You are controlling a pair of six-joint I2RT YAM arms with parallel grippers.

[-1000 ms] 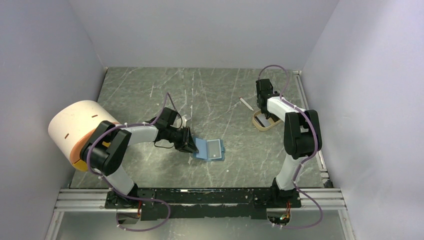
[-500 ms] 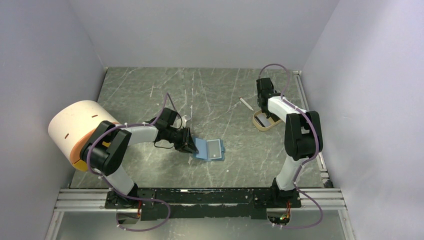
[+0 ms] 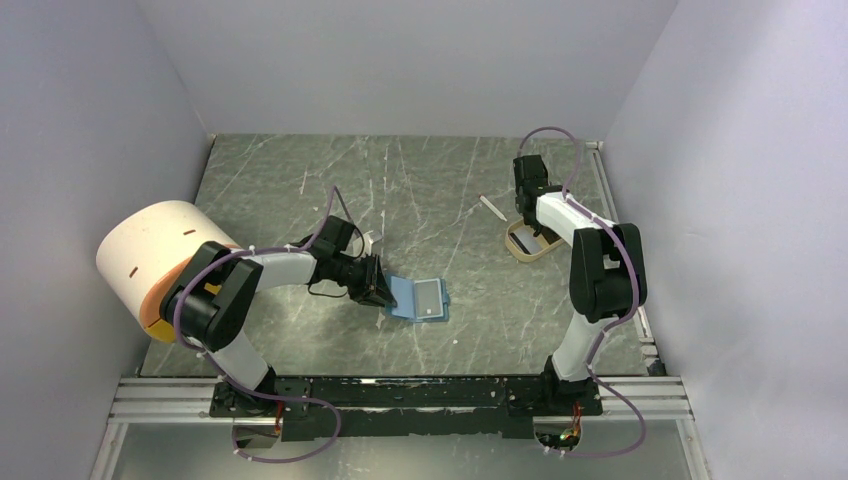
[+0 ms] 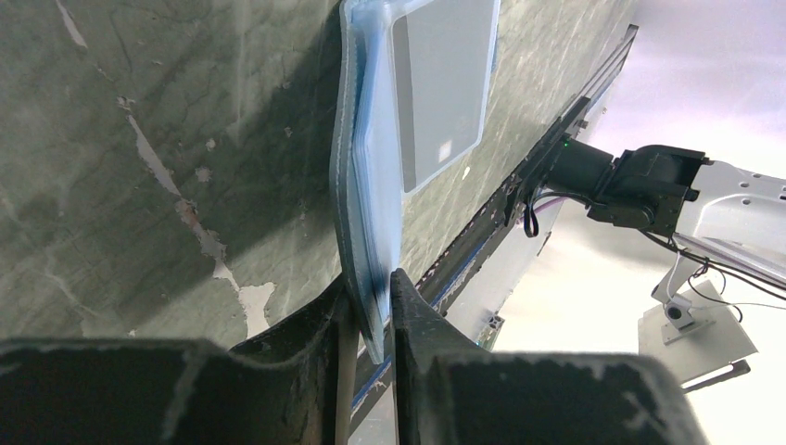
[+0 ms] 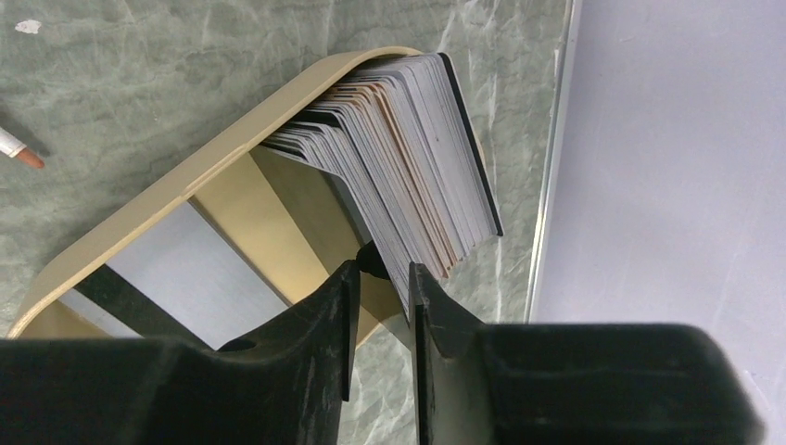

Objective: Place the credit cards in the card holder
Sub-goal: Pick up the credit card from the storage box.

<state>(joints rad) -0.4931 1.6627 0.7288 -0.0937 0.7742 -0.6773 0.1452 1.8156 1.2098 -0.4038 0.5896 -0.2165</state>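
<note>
Soft, even overhead light keeps the top view sharp, with faint shadows on the bench (image 3: 450, 180). The left wrist view blows out white at 3 o'clock; the card holder (image 4: 371, 213) throws a dark shadow toward 9 o'clock. The left claw (image 4: 369, 306) and right claw (image 5: 382, 306) blur at 6 o'clock.

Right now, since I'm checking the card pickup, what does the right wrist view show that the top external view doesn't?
Only the right wrist view: a fanned stack of thin pale credit cards leaning in the small tan oval tray, its lower edge at the right tool; whether a card is pinched is unclear. Only the top external view: the left tool holding the edge of the open teal-blue folding card holder. Both: that tray and the thin white stick.
</note>
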